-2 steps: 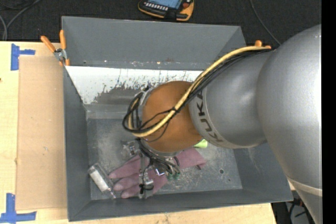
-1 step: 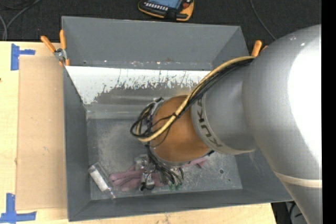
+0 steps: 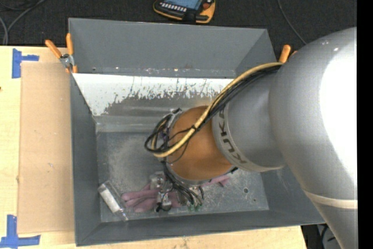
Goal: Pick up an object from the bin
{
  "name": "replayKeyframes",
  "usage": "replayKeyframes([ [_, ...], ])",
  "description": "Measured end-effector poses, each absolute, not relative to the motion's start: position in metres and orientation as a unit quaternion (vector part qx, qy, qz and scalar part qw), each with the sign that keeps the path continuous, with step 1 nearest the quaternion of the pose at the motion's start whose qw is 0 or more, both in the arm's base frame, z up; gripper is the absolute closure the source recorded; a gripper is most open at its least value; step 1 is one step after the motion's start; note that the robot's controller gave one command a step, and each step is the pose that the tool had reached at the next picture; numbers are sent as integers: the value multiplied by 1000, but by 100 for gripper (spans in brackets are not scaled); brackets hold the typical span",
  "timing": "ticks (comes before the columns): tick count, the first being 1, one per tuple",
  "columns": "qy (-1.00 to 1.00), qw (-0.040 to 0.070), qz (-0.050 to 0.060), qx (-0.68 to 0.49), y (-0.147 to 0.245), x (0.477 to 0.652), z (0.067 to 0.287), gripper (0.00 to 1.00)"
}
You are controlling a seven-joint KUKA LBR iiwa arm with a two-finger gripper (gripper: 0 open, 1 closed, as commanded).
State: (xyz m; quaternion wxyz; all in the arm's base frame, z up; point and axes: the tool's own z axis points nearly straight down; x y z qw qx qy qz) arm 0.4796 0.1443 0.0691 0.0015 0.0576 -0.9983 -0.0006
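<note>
Several small loose things lie heaped along the near edge of the grey bin (image 3: 85, 172) floor, left of centre. The arm (image 3: 303, 119) comes in from the right. Its orange wrist cover (image 3: 195, 154) and looped black-and-yellow cables (image 3: 162, 136) hang over the middle of the floor. Below them the gripper (image 3: 165, 200) is down low by the near wall, in among the heap. Nearest item: a mauve-pink piece (image 3: 135, 200), lying flat just left of the gripper; whether they touch is not clear. Further left, beside that piece, a clear wrapped stick (image 3: 109, 197) lies diagonally near the left wall. A small green bit (image 3: 197, 202) sits just right of the gripper. A second pink scrap (image 3: 221, 181) shows at the cover's lower right edge. Claw state: cannot tell, wide or narrow, since the wrist hardware hides it.
</note>
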Motion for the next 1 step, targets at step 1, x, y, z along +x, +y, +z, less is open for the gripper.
replayKeyframes([
  [1, -999, 4, 0, 39, 133, 481, 175, 100],
])
